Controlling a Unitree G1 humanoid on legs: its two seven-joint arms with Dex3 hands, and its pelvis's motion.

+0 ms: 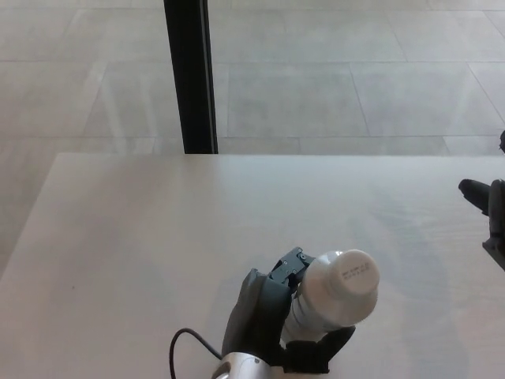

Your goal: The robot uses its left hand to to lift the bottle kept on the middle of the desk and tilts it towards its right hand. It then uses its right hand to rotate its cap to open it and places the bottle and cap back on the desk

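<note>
- Left hand [272, 324] is grasping the bottle [327, 300] around its body, at the near edge of the tabletop [118, 237]; thumb is wrapping the underside, fingers are sitting behind the bottle.
- Bottle is tilting right, white cap [351, 275] pointing toward the right hand. Cannot tell whether its base is clear of the tabletop.
- Risk: grip is sitting low on a smooth rounded body. Torque on the cap could be spinning the whole bottle inside the fingers instead of loosening the cap.
- Risk: if the tilt is going further and the cap comes free, any contents could be spilling out onto the tabletop right of the bottle.
- Black cable [193, 347], left of the bottle by the wrist, is looping near the tabletop; could be snagging as the arm turns.
- Right hand [489, 213] is sitting well right of the bottle at the frame edge, mostly cut off; cannot tell its state.
- Risk: long reach to the cap; a misaligned approach could be knocking the cap sideways and levering the bottle out of the grip.
</note>
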